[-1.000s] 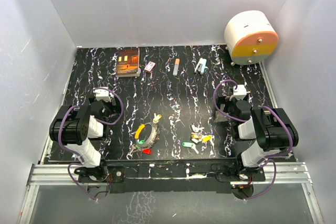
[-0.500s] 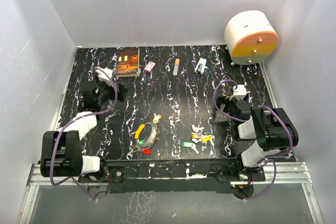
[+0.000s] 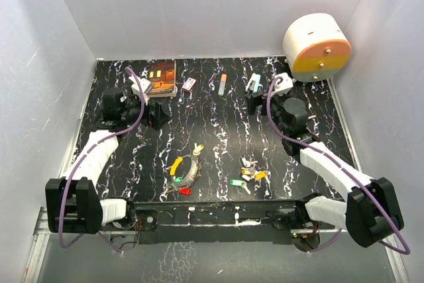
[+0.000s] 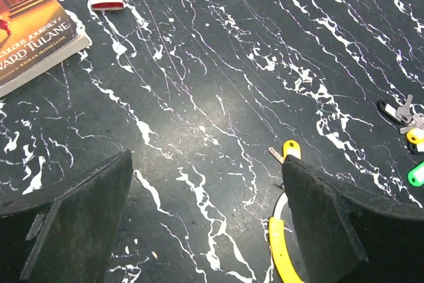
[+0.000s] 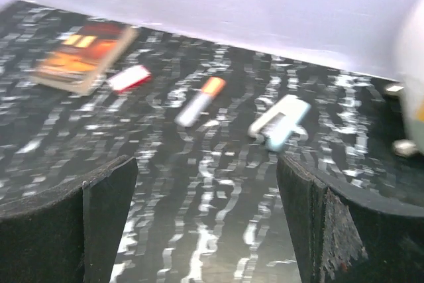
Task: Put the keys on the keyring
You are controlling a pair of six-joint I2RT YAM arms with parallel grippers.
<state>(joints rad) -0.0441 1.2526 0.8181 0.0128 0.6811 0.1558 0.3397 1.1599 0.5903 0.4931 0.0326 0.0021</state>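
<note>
Left gripper [image 3: 158,114], right gripper [image 3: 257,102]: both wide, empty, newly swung forward from rest. Loose keys [image 3: 250,174], keyring [image 3: 198,170]: unmoved. Pickup apparently not yet begun.

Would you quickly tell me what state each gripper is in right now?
Left gripper: open, holding nothing.
Right gripper: open, holding nothing.

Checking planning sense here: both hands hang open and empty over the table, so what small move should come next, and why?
Probably turn the right hand around and lower it over the loose keys: it is open, empty and faces away from them, while they lie apart from the keyring.
</note>
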